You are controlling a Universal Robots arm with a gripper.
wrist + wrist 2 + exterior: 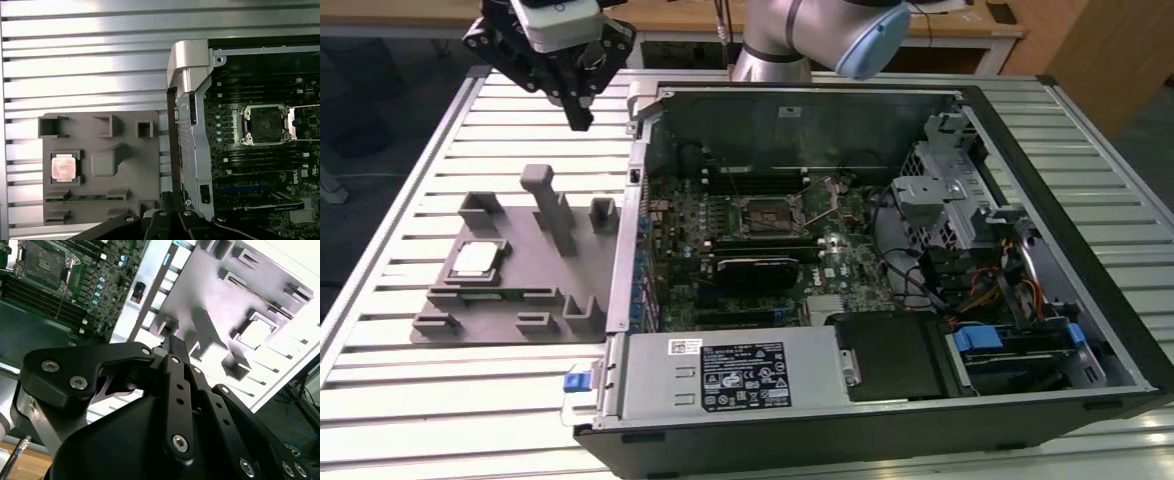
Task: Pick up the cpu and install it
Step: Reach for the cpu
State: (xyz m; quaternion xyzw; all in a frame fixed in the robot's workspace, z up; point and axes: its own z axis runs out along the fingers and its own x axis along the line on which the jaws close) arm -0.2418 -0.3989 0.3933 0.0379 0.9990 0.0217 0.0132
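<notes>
Silver slats make up the table point(400, 200), and a wooden desk stands behind it. A grey holder tray point(507, 300) lies on the slats at the exterior view's left. The cpu point(476, 258) sits flat in a square pocket of that tray, shiny side up, with nothing on top of it. A tall grey post point(547, 205) and some small blocks stick up from the tray near the cpu.

Just beside the tray stands a big open computer case point(634, 200). Inside it is a green board with a square socket point(767, 213) in the middle. A grey box with a label point(720, 370) and coloured wires point(987, 290) fill the near and far-right parts of the case.

The black gripper point(578, 120) hangs in the air above the far edge of the tray, well apart from the cpu. Its fingers are pressed together and hold nothing.
</notes>
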